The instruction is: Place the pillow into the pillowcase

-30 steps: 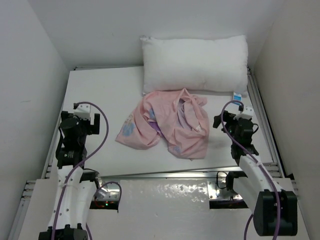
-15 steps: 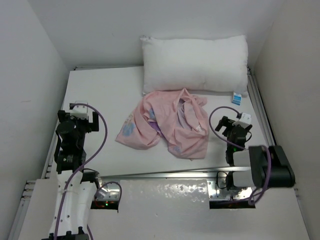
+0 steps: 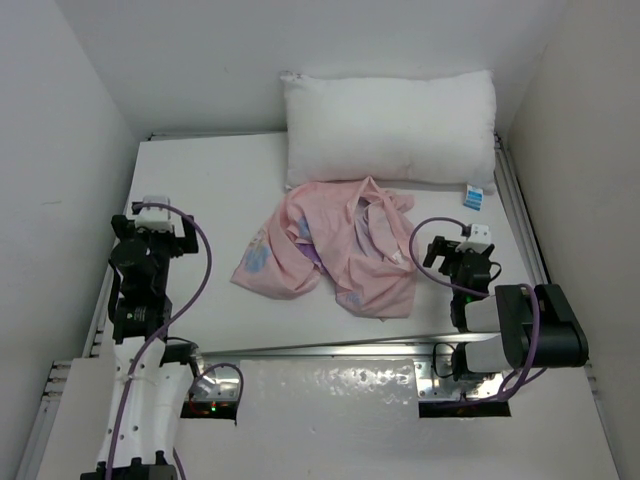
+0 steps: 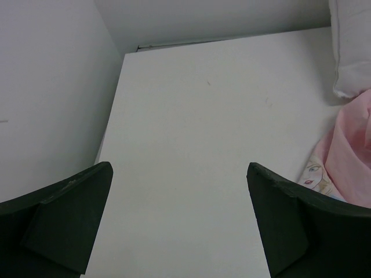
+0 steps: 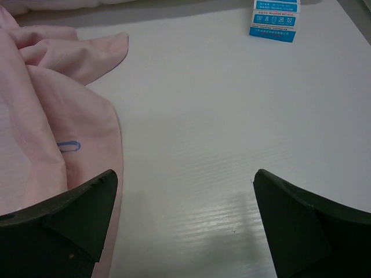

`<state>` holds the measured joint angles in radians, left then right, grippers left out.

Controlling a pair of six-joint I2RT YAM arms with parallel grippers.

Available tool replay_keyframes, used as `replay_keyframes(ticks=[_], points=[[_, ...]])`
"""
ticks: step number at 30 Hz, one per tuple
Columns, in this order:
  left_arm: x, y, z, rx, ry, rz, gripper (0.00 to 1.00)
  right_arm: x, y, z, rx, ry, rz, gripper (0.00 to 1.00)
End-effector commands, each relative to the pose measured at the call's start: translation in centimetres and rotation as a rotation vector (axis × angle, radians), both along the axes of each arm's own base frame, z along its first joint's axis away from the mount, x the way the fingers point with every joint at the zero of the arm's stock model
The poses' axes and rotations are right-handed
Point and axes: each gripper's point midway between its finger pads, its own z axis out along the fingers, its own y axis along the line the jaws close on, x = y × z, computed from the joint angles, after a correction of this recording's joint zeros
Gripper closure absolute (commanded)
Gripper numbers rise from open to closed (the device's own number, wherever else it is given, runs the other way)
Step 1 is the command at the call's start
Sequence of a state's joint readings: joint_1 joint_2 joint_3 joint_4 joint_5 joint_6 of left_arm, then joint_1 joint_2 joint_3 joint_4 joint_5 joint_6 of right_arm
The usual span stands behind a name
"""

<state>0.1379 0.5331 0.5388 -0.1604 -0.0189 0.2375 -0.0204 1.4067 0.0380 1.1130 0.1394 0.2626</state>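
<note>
**Pillow** (image 3: 390, 125): White, plump, rectangular. It lies lengthwise along the far edge of the desk (image 3: 200, 190), up against the far wall. A blue-and-white tag (image 3: 475, 196) sits at its near right corner, flat on the desk.

**Pillowcase** (image 3: 335, 250): Pale pink, limp cloth, crumpled in a loose heap at mid-desk, directly near of the pillow. Its far folds reach the pillow's near side and seem to touch it, though the overhead view does not settle this. A trace of purple shows among the folds. A printed face (image 4: 316, 172) shows on its left edge.

**Left gripper** (image 4: 178, 174): At the left side of the desk, well apart from the pillowcase. The jaws are spread wide and grip nothing, with bare white desk showing between them. In the wrist view the pillow's corner and the pink cloth show only at the right margin.

**Right gripper** (image 5: 185, 174): To the right of the pillowcase, near its right edge. The jaws are spread wide and grip nothing. In the wrist view the pink cloth lies beside the left finger and the tag lies farther off, to the right.

**Rail** (image 3: 330, 347): Metal strip running along the desk's near edge, between the two arm bases.
</note>
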Motion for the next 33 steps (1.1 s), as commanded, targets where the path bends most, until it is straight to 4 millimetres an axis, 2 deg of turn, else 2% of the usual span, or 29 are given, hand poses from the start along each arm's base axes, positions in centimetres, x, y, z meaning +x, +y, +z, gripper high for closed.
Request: replay_keyframes(ticks=[1,4,8,12,15,16,18,21,26,30,33], points=[[0.9,-0.4,3.5,-0.023,-0.125,-0.021,0.00,-1.6,1.1,-1.0,-0.006,0.016,0.066,0.01],[1.6,-0.9,3.1,-0.048,-0.127,-0.048,0.00,-1.7,1.0,-1.2,-0.009,0.026,0.065,0.01],[2.6,-0.7,4.4,-0.050,-0.158,-0.042,0.00,-1.7,1.0,-1.3,-0.009,0.030,0.065,0.01],[3.5,-0.4,4.6,-0.038,-0.135,-0.038,0.00,-1.6,1.0,-1.2,-0.009,0.027,0.065,0.01],[4.2,-1.1,4.4,-0.045,-0.101,-0.082,0.00,-1.7,1.0,-1.3,-0.010,0.031,0.066,0.01],[4.2,-1.3,5.3,-0.028,-0.111,-0.098,0.00,-1.7,1.0,-1.2,-0.009,0.029,0.065,0.01],[3.7,-1.2,3.9,0.015,-0.027,-0.109,0.00,-1.7,1.0,-1.3,-0.009,0.030,0.065,0.01],[2.7,-0.1,3.8,0.108,0.021,-0.080,0.00,-1.7,1.0,-1.2,-0.009,0.029,0.065,0.01],[0.9,1.1,5.6,0.174,0.002,-0.013,0.00,-1.7,1.0,-1.2,-0.009,0.027,0.065,0.01],[0.2,0.9,5.7,0.216,-0.020,-0.034,0.00,-1.6,1.1,-1.1,-0.007,0.023,0.066,0.01],[0.3,-0.1,6.5,0.198,-0.048,-0.078,0.00,-1.6,1.1,-1.1,-0.007,0.024,0.066,0.01]])
